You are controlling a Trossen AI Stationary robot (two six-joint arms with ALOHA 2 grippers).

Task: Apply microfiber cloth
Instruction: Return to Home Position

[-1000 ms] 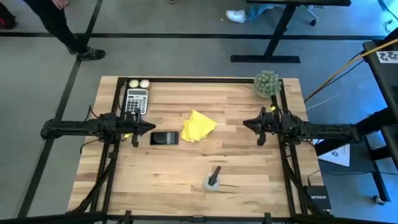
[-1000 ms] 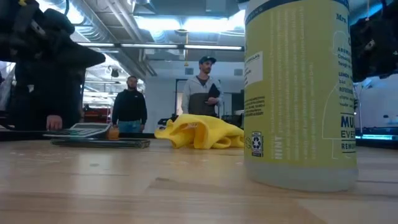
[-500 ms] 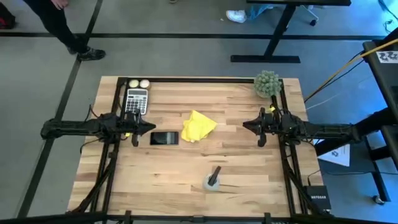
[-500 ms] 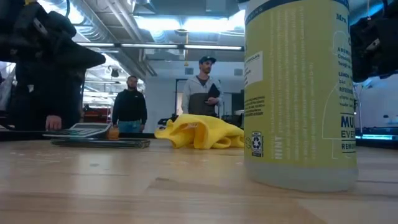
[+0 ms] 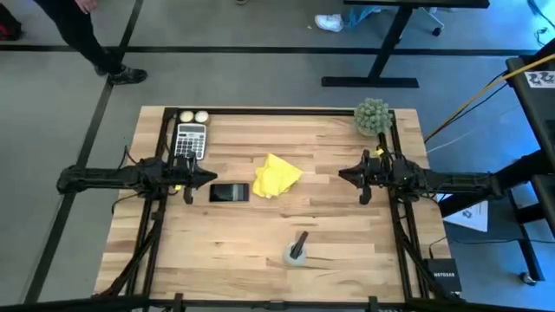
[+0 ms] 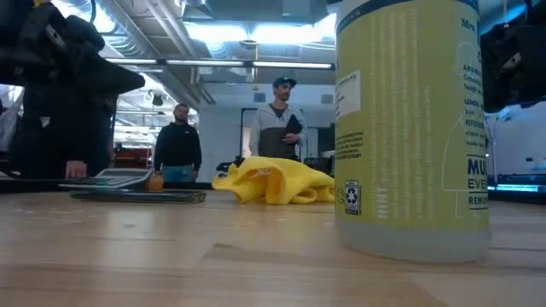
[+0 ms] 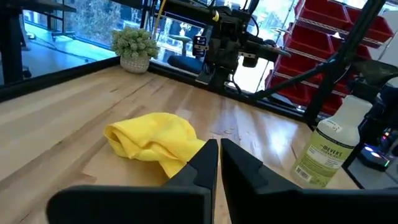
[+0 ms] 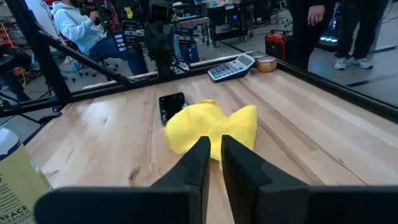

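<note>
The microfiber cloth (image 5: 276, 176) is bright yellow and lies crumpled in a heap on the wooden table near its middle, also seen in the left wrist view (image 7: 152, 140) and the right wrist view (image 8: 211, 127). A black phone (image 5: 229, 192) lies flat just left of it. My left gripper (image 5: 198, 178) hovers shut above the table left of the phone, fingers (image 7: 208, 163) pointing toward the cloth. My right gripper (image 5: 349, 174) hovers shut to the right of the cloth, also pointing at it (image 8: 216, 140). Neither touches anything.
A calculator (image 5: 190, 140) and two small round objects (image 5: 193, 116) sit at the far left. A potted green plant (image 5: 373, 116) stands at the far right corner. A spray bottle (image 5: 297, 250) stands near the front edge. People stand in the room beyond (image 6: 277, 119).
</note>
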